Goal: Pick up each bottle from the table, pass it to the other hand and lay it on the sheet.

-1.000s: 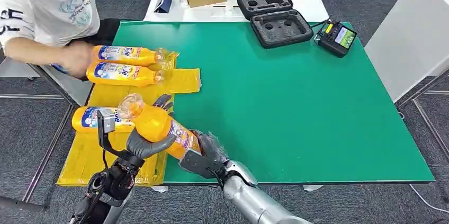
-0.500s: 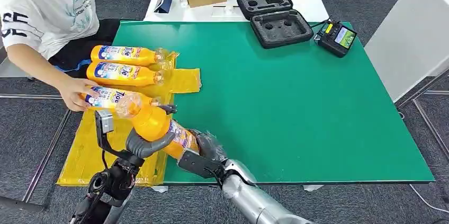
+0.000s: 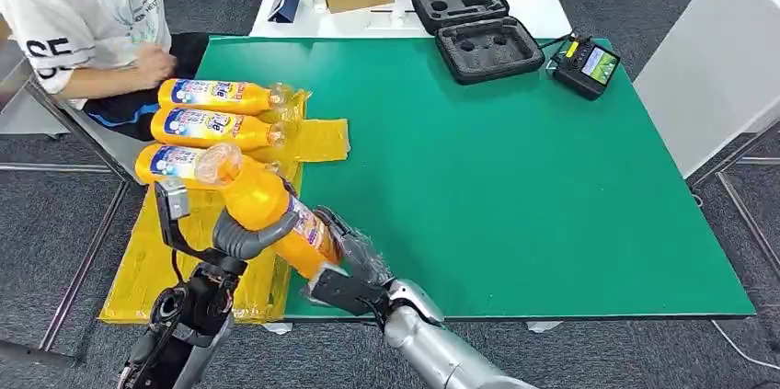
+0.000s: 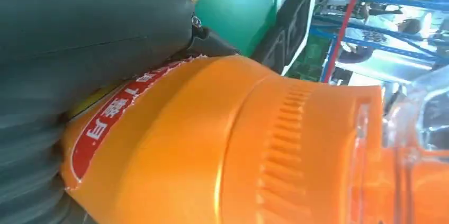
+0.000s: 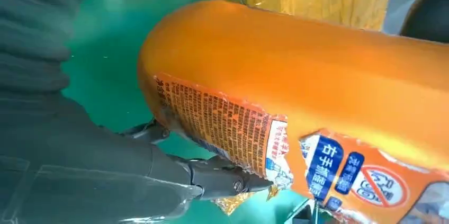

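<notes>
The orange bottle [image 3: 271, 214] is mid-handover above the near left corner of the green table [image 3: 515, 187], tilted with its clear cap end up and away from the robot. The left hand [image 3: 246, 234] wraps around its upper body while the right hand [image 3: 345, 265] is open around the base; in the right wrist view dark fingers [image 5: 222, 177] lie along the labelled end, and the left wrist view shows grey fingers [image 4: 90, 28] pressed on the bottle's shoulder. Compared with a second ago the bottle has risen a little and swung toward the yellow sheet [image 3: 156, 260], and the left hand's grasp looks fuller, so the pass seems close to done, but the right hand has not yet let go. The other change is on the sheet: the person [image 3: 83, 21] has pulled the third laid bottle [image 3: 179, 162] up into line below the two laid bottles [image 3: 216, 111], then drawn the arm back to the body, well apart from the robot's hands. That leaves a bare strip of sheet nearer the robot, a likely spot for this bottle. The next step, in my judgement, is for the right hand to draw back so the left alone carries the bottle over and lays it down.
</notes>
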Tool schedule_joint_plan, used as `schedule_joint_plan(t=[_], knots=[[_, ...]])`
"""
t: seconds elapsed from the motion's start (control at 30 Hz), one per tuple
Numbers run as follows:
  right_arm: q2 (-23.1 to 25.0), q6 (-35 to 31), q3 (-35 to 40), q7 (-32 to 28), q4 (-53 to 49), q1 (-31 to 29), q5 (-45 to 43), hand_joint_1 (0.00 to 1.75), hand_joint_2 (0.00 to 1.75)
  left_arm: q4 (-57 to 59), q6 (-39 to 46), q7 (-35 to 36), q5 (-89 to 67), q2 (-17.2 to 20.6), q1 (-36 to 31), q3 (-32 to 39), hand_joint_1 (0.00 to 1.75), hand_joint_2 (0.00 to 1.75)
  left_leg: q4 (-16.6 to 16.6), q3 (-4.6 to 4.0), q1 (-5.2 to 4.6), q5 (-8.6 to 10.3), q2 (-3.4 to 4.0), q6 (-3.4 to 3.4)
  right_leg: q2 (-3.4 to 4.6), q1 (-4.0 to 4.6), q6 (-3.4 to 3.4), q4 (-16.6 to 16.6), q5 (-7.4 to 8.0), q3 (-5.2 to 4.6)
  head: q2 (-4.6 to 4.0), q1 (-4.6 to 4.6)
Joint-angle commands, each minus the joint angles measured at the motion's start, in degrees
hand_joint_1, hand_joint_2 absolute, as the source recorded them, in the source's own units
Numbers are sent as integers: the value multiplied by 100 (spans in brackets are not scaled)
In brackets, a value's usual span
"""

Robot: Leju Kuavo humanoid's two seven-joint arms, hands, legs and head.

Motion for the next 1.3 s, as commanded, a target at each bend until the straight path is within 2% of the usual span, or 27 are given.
schedule_joint_plan(t=[0.03,0.13,0.2,0.27,0.3,0.37,0.4,0.47,0.53,0.67,0.73,1.0,1.27,1.3], knots=[[-275,127,-104,-227,-1580,308,-344,0,0,249,474,-277,-295,7,-204,521,175,175,-1,19,-1,-8,-6,-1,-1,-2,0,1,-10,19,0,-2],[-459,8,4,-227,-2678,613,-650,0,0,296,1174,-754,-1090,51,-321,733,175,175,2,15,-1,-8,-11,-1,-5,-1,-1,4,-11,17,0,0],[-642,-528,263,-227,-3736,896,-924,0,0,358,2097,-1201,-2247,121,-499,832,175,175,2,30,-1,-14,-11,-2,-4,-2,-1,6,-18,29,0,-2],[-642,-528,263,-227,-3736,896,-924,0,0,358,2097,-1201,-2247,121,-499,832,175,175,4,8,1,-6,-14,-2,-10,0,-2,6,-10,10,0,-7],[-782,-1166,524,-227,-4397,1042,-1187,0,0,445,2812,-1440,-3251,192,-601,846,175,175,1,8,6,-3,-10,-2,-10,5,-1,-2,-6,9,0,-2],[-850,-1593,637,-227,-4771,1109,-1319,0,0,515,3366,-1482,-4204,319,-639,758,175,175,0,18,0,-5,-24,-1,-24,-2,0,3,-16,20,0,0],[-881,-1775,682,-227,-4935,1150,-1405,0,175,586,3772,-1380,-5050,423,-661,681,175,175,2,25,0,-9,-21,-1,-20,-2,0,4,-19,27,0,-2],[-890,-1961,658,-227,-5110,1195,-1379,0,175,705,4158,-1149,-6147,568,-691,555,175,175,0,17,0,-5,-9,0,-7,-2,1,1,-10,16,0,-2],[-881,-1935,587,-227,-5087,1236,-1428,0,175,792,4160,-795,-7092,703,-753,366,175,175,-5,13,-1,0,-13,-1,-11,-2,0,-2,-7,13,0,-4],[-881,-1935,587,-227,-5087,1236,-1428,0,175,792,4160,-795,-7092,703,-753,366,175,175,-6,33,-3,-7,-16,-2,-11,-3,-1,-2,-14,32,0,-2],[-881,-1935,587,-227,-5087,1236,-1428,0,175,792,4160,-795,-7092,703,-753,366,175,175,-3,13,0,-1,-9,-1,-7,1,-2,-4,-5,13,0,-2],[-881,-1935,587,-227,-5087,1236,-1428,0,175,792,4160,-795,-7092,703,-753,366,175,175,-3,31,-1,-8,-11,-1,-8,-2,0,-2,-14,30,0,-2],[-881,-1935,587,-227,-5087,1236,-1428,0,175,792,4160,-795,-7092,703,-753,366,175,175,-3,14,1,-1,-7,-1,-6,0,-1,-4,-5,14,0,-2],[-888,-1933,586,-227,-5058,1236,-1446,0,175,841,4134,-617,-7463,742,-768,281,175,175,-3,11,0,1,-5,-1,-5,0,-1,-3,-3,9,0,0]])
